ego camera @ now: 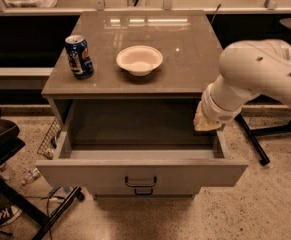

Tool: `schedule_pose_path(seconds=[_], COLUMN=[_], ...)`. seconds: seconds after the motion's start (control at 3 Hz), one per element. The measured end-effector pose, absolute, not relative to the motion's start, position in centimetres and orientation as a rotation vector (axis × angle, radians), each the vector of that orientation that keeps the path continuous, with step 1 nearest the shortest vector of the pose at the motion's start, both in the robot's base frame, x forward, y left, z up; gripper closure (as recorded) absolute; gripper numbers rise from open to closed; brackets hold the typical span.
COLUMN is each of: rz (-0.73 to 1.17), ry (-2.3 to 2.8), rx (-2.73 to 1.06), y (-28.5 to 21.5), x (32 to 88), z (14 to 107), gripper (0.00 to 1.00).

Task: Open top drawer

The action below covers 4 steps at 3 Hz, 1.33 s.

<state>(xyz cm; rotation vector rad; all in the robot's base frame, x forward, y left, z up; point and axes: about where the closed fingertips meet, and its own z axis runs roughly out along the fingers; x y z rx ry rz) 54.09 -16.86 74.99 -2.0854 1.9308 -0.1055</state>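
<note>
The top drawer of the grey-beige cabinet stands pulled far out, showing its plain grey interior. Its small dark bail handle is at the centre of the flat front. A second dark handle shows just below it. My gripper hangs at the end of the white arm, over the drawer's right rear corner, just under the cabinet top's right edge. It is apart from the handle and holds nothing that I can see.
A blue soda can and a white bowl stand on the cabinet top. A dark chair base is at the left, a black stand leg at the right. Cables and litter lie on the floor at the left.
</note>
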Motion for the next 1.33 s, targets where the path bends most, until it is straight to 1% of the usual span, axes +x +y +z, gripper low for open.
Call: schedule_pose_path(seconds=[0.67,1.33], rz=[-0.106,0.032], ry=[1.911,1.887], rx=[-2.051,-2.051], y=[-16.7,-14.9], x=[54.9,56.0], z=[74.7,69.9], gripper=[1.0,1.0])
